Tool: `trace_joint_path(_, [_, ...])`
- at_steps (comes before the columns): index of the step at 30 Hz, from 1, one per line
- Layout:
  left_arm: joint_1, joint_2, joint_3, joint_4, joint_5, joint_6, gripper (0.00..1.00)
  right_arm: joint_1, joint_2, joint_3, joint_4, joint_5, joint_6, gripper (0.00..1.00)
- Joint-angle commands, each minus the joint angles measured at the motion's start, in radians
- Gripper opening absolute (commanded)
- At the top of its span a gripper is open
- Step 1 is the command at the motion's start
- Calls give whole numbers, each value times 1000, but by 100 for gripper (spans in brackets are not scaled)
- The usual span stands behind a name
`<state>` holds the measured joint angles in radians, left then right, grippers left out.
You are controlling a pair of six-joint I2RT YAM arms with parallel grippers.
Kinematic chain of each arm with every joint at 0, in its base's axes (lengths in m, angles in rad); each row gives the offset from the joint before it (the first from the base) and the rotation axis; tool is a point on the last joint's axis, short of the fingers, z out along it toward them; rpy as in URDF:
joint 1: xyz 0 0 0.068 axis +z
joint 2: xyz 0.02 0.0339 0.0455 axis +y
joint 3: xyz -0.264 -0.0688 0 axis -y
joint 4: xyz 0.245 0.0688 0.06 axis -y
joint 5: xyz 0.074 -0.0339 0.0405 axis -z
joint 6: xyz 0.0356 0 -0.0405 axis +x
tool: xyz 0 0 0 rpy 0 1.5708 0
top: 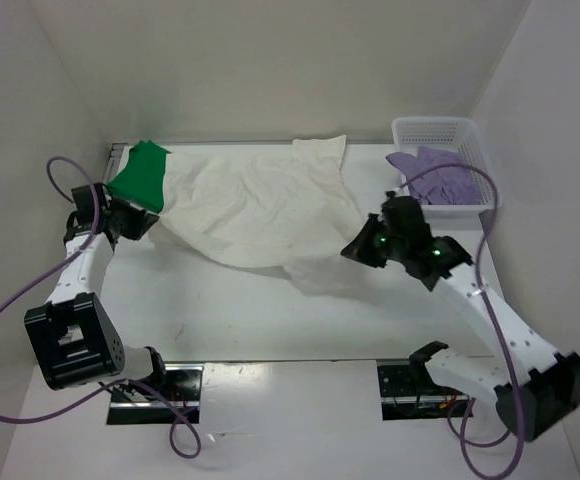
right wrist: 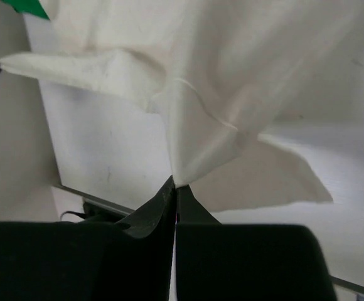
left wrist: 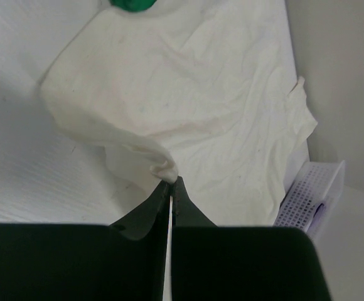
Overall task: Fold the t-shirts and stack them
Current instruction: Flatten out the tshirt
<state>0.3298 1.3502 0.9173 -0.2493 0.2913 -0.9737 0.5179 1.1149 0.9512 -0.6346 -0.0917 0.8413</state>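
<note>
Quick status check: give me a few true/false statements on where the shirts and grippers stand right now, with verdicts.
1. The left gripper and right gripper are both shut on the white shirt. True.
2. The lavender shirt is held by the right gripper. False: it sits bunched in the basket.
3. The green shirt lies at the far left, touching the white shirt. True.
4. The white shirt is folded. False: it is spread out and wrinkled.

The white t-shirt point(top: 260, 210) sprawls crumpled centrally. The green t-shirt point(top: 138, 175) lies at 10 o'clock, the lavender t-shirt point(top: 440, 178) at 2.
</note>
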Motion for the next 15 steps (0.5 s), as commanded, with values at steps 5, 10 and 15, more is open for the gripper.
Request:
trace_joint_path(5, [28,1,114,31,-29,3,0,-171,-79,-134,-122,-141,-99,0])
trace_joint_path(10, [28,12,132,31,-29,3,0,-171,-36,-77,-106,-212,-142,0])
trace_joint_path(15, [28,23,175,13,-47,13,0,-148,-49,96,-345,-429,-344,0])
